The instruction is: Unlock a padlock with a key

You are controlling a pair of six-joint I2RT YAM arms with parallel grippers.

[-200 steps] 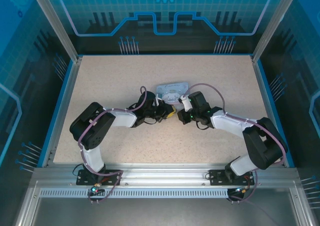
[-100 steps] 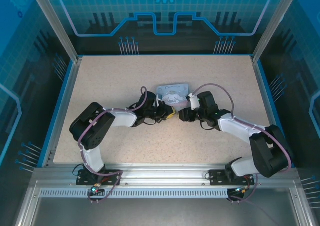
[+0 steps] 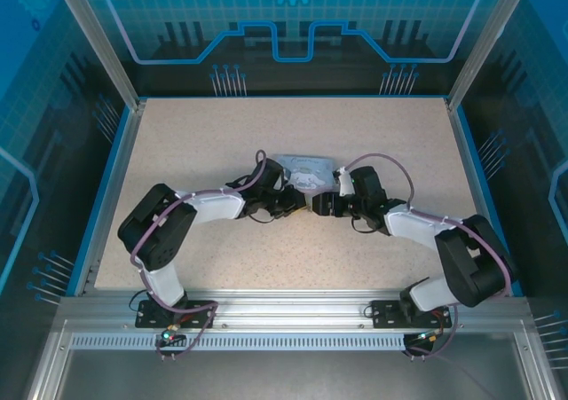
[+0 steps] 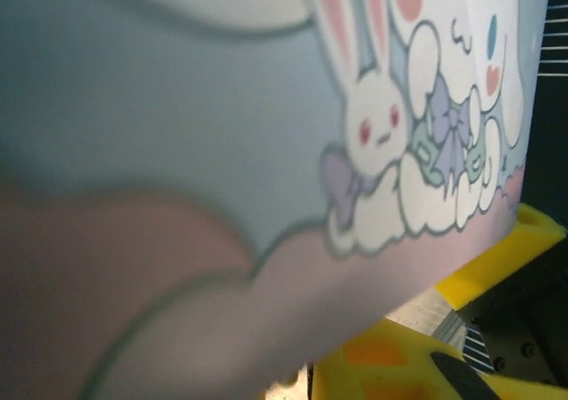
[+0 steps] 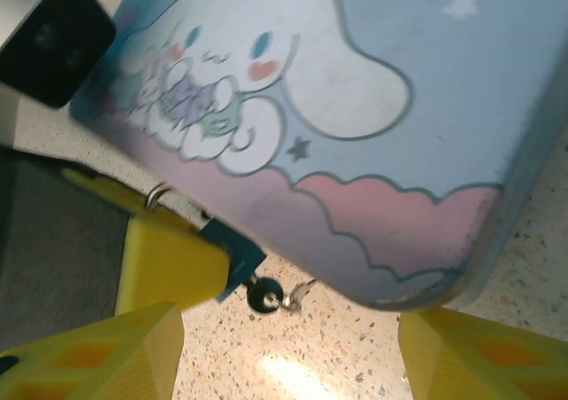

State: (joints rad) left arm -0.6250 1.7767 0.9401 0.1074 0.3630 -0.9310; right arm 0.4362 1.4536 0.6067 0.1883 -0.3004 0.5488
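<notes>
The tiny dark teal padlock [image 5: 232, 254] sticks out from between the left gripper's yellow fingers [image 5: 169, 262], its small shackle [image 5: 158, 194] above them. The key's black head [image 5: 264, 295] hangs from the padlock's lower end, with a silver ring or spare key [image 5: 300, 294] beside it. My right gripper [image 5: 288, 333] is open, its yellow fingers wide apart on either side of the key and just short of it. From above, the left gripper [image 3: 297, 202] and right gripper [image 3: 320, 205] meet tip to tip below the box.
A pale blue cartoon-print box [image 3: 306, 168] lies right behind both grippers and looms over the padlock [image 5: 355, 90]; it covers most of the left wrist view [image 4: 222, 134]. Speckled tabletop [image 3: 204, 134] stretches out to a blue rim.
The right gripper has hardly moved from the left gripper's tip. The left arm has shifted only slightly.
</notes>
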